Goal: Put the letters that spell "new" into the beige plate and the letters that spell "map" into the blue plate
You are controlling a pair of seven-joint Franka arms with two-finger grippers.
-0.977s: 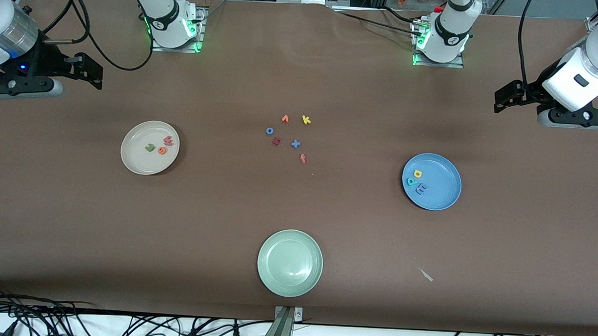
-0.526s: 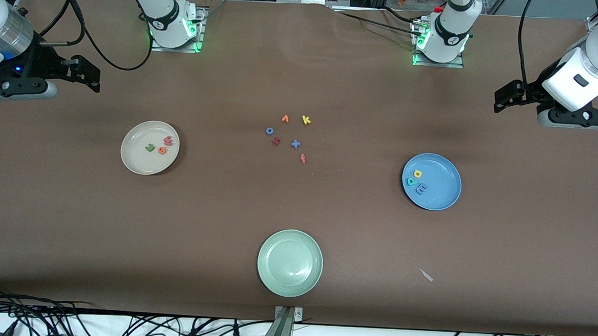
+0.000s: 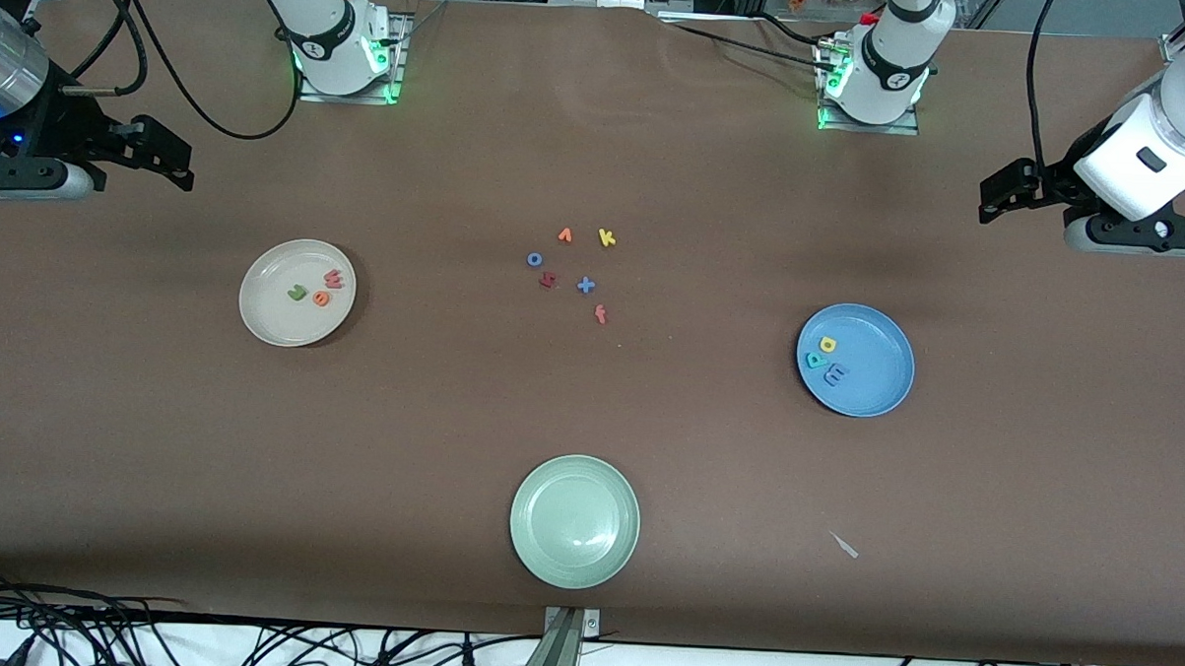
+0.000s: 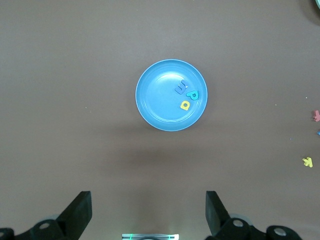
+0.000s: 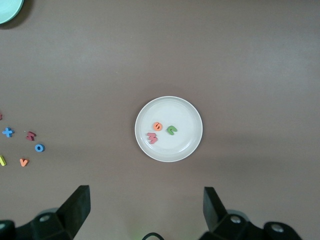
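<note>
**Both words are sitting in their plates while the right arm is waiting high up**

Front view: the round cream-beige plate (image 3: 297, 292) is lying toward the right arm's end of the table, holding the green foam n (image 3: 297, 292), the orange foam e (image 3: 321, 299) and the salmon-red foam w (image 3: 333, 279). The round sky-blue plate (image 3: 856, 360) is lying toward the left arm's end, carrying the yellow foam a (image 3: 829, 344), the teal foam p (image 3: 816, 361) and the periwinkle-blue foam m (image 3: 834, 375). Compared with a second ago, the right gripper (image 3: 155, 150) has barely moved, while the left gripper (image 3: 1001, 194) is waiting where it was. Leftover letters, among them a yellow foam k (image 3: 607, 238) and a blue foam o (image 3: 534, 260), are lying between the plates; a pale green plate (image 3: 574, 521) is sitting nearest the camera.

Left wrist view: the left gripper (image 4: 148, 212) is hanging with jaws spread wide and empty, high over the table beside the sky-blue plate (image 4: 155, 100).

Right wrist view: the right gripper (image 5: 146, 210) is likewise gaping wide and carrying nothing, high over the table beside the cream-beige plate (image 5: 187, 120).

With all six letters placed and nothing else shifting, the task is looking finished.
</note>
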